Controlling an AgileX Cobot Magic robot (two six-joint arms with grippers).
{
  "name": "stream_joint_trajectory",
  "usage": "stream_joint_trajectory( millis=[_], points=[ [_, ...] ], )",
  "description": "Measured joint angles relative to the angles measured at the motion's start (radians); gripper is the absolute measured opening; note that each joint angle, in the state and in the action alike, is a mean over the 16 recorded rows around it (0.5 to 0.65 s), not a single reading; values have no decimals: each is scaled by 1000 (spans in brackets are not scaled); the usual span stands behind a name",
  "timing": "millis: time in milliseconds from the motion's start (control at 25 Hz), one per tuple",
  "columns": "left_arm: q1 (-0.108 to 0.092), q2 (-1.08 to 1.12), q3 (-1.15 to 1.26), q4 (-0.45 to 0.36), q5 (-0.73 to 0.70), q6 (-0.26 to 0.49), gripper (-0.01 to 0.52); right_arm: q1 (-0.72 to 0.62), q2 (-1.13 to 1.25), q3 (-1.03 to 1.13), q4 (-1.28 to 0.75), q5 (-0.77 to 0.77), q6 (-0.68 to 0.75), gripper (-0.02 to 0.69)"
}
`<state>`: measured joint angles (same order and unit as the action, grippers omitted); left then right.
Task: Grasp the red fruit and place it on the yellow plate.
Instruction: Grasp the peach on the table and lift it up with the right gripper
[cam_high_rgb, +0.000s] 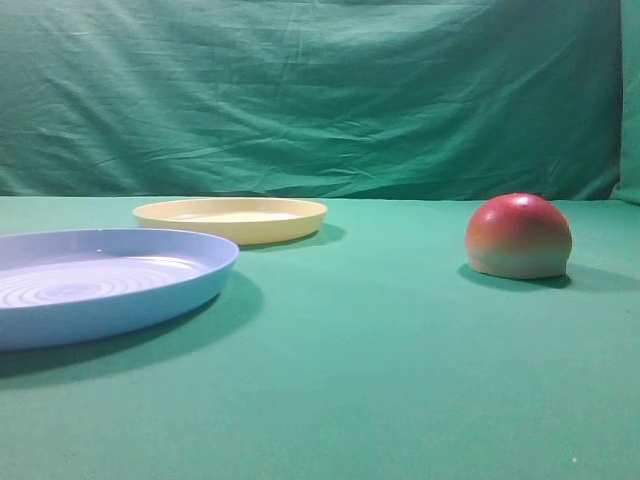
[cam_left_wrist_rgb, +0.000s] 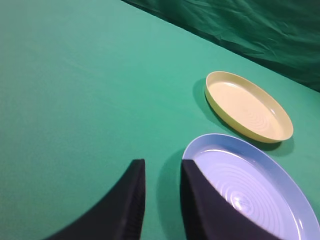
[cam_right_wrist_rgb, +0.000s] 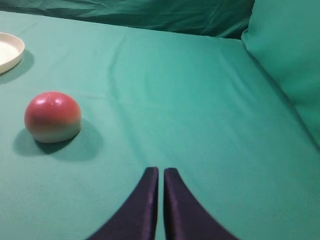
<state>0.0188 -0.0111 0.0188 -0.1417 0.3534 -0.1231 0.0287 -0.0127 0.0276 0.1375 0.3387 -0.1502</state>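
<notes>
Right gripper (cam_right_wrist_rgb: 160, 175) hangs closed near red fruit (cam_right_wrist_rgb: 52, 116), dome up.

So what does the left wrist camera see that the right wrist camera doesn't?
Only the left wrist view shows the light-blue plate, lying just past the left gripper, whose dark fingers stand a little apart with nothing between them. Only the right wrist view shows the red fruit, resting on its flat base, well clear of the right gripper, whose fingers are closed and empty. Both views show the green cloth and the yellow plate, whole in the left view and only an edge at the right view's border.
</notes>
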Motion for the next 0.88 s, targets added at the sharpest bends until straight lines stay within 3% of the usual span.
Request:
stream_joint_trajectory(
  millis=[440,880],
  points=[
    [0,0,0,0,0,0,157,0,18,-66,187,-119,-37,0],
    [0,0,0,0,0,0,157,0,296,-309,227,43,-249,0]
  ],
)
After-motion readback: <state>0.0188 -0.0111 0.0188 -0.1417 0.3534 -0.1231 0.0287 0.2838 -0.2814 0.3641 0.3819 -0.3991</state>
